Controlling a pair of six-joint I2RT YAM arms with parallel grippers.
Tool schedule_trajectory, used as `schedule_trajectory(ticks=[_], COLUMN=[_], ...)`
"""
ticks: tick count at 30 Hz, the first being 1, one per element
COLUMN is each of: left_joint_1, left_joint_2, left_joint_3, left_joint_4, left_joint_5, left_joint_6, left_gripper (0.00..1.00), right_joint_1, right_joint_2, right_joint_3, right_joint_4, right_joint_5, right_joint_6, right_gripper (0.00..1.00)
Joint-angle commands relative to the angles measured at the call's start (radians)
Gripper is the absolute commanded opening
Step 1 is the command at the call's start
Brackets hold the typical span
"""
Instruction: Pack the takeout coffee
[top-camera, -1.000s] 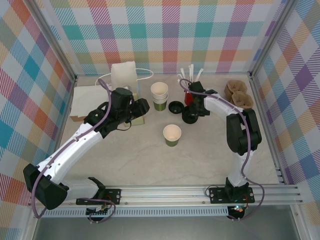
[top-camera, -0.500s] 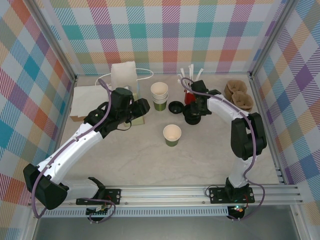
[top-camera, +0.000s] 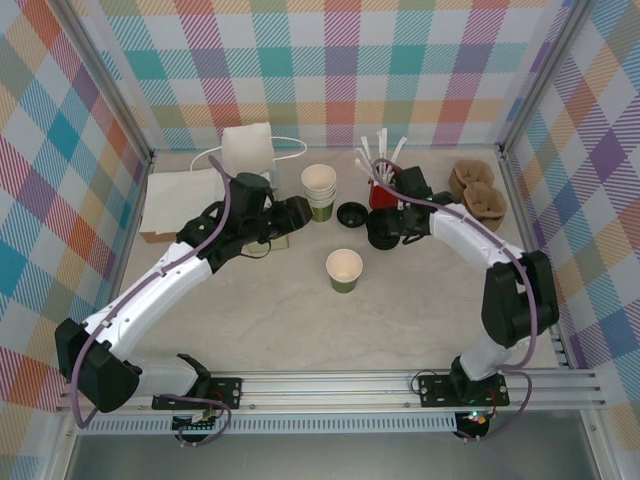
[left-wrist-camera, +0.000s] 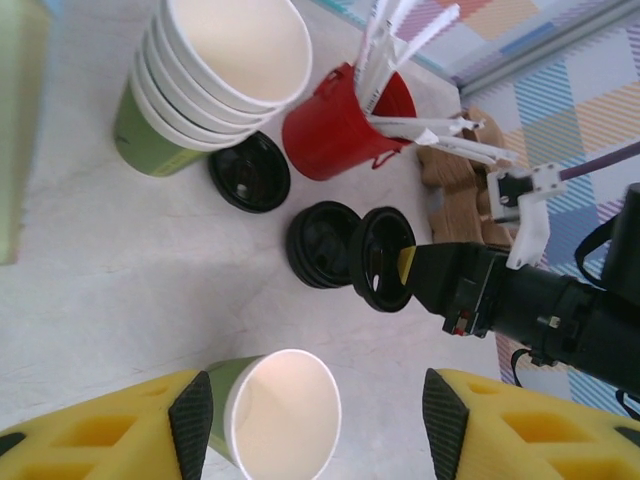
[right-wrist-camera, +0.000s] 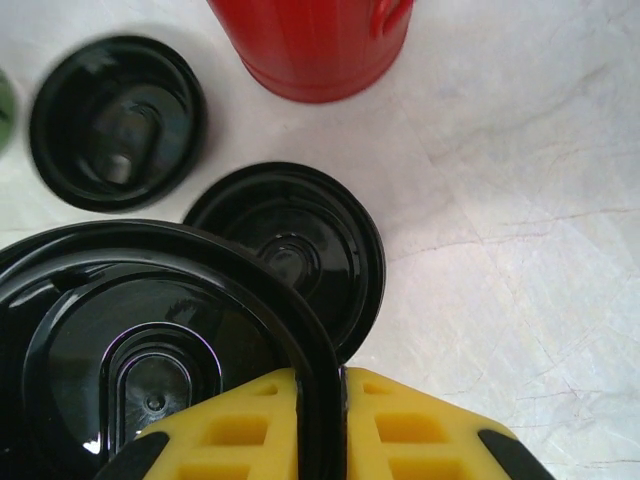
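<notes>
The takeout coffee cup (top-camera: 344, 270), pale green with a cream inside, stands open and lidless in mid table. In the left wrist view the cup (left-wrist-camera: 285, 415) appears between my spread fingers, nearer the left pad (left-wrist-camera: 190, 425) and farther off on the table. My left gripper (top-camera: 296, 213) is open and hovers beside the cup stack, up and left of the cup. My right gripper (right-wrist-camera: 320, 400) is shut on the rim of a round black lid (right-wrist-camera: 150, 340), held on edge just above another lid (right-wrist-camera: 290, 250). The held lid (left-wrist-camera: 385, 258) also faces the left wrist camera.
A stack of green cups (top-camera: 319, 190), a loose black lid (top-camera: 351, 213) and a red cup of white sticks (top-camera: 383, 190) stand behind the cup. Brown pulp trays (top-camera: 475, 185) sit at the back right. A white paper bag (top-camera: 247, 150) stands at the back left.
The right arm's elbow has swung out to the right and its gripper has lifted the black lid. The left gripper has shifted a little right and opened slightly wider.
</notes>
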Motion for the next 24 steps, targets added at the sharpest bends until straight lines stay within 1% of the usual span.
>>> schedule_trajectory(ticks=[1,10,20,24], left_joint_1=[0.006,-0.013,-0.047,-0.062], left_joint_2=[0.02,0.124,0.245,0.284], left_joint_3=[-0.014,0.006,0.08,0.11], left_joint_4=[0.07,0.217,0.276,0.305], left_joint_5=[0.085,0.255,0.332,0.36], left_joint_6=[0.008,-0.016,-0.023,-0.034], left_gripper=[0.6,0.68,0.75,0.77], right_joint_1=[0.0,0.002,0.019,0.04], right_joint_2=[-0.059,-0.207,-0.298,-0.297], right_joint_3=[-0.049,-0.149,-0.156,-0.145], right_joint_4=[0.059,0.165,0.188,0.18], right_joint_5=[-0.044,-0.177,-0.284,-0.286], right_joint_6=[-0.008,0.001,-0.007,-0.008], right_gripper=[0.16,0.15,0.15,0.14])
